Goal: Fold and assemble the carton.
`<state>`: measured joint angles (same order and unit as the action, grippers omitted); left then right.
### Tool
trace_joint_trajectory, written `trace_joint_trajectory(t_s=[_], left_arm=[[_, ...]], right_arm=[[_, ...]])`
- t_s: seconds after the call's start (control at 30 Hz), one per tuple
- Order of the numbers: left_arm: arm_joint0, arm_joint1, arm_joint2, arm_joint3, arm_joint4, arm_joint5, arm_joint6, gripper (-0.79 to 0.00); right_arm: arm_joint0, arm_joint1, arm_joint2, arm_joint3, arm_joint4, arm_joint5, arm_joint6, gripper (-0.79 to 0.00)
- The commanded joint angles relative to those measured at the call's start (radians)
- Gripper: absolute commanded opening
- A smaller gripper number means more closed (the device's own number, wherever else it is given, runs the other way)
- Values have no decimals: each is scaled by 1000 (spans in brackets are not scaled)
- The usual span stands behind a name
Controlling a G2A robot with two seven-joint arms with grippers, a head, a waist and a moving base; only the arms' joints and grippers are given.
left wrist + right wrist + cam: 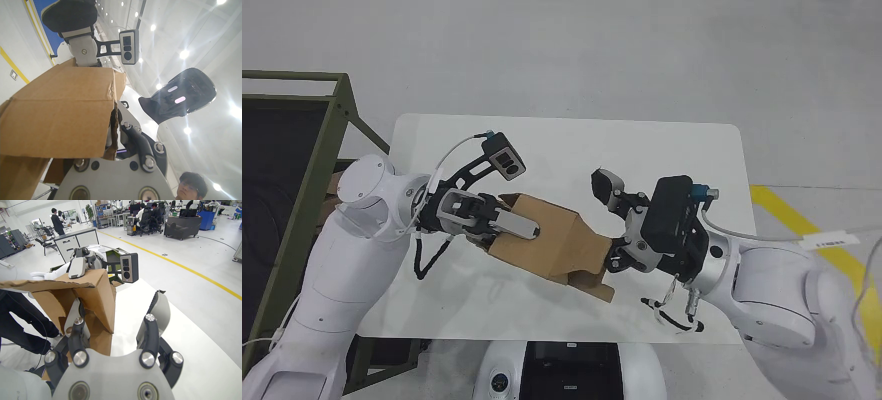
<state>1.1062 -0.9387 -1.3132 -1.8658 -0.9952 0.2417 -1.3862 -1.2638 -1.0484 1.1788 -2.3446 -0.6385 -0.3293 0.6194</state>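
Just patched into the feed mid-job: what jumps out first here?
The brown carton, half-erected and ragged-edged, is held up well above the middle of the white table, between the two arms. The left hand grips one end, a finger across the top panel. The right hand is open at the other end, one finger inside the carton and the other over bare table.
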Motion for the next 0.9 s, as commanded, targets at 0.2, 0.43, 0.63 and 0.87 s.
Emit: trace_joint_trajectory(t_s=[0.2,0.43,0.63,0.87], left_arm=[[6,0,0,-6,4,-6,-2,-785],[12,0,-3,-10,6,-11,0,-785],[14,-1,-2,-10,10,-13,1,-785],[10,-2,2,-7,10,-13,3,-785]], right_arm=[[19,-6,-25,3,-24,38,2,-265],[29,-9,-40,5,-32,46,6,-419],[34,-11,-43,8,-33,44,9,-456],[36,-13,-43,11,-34,42,9,-499]])
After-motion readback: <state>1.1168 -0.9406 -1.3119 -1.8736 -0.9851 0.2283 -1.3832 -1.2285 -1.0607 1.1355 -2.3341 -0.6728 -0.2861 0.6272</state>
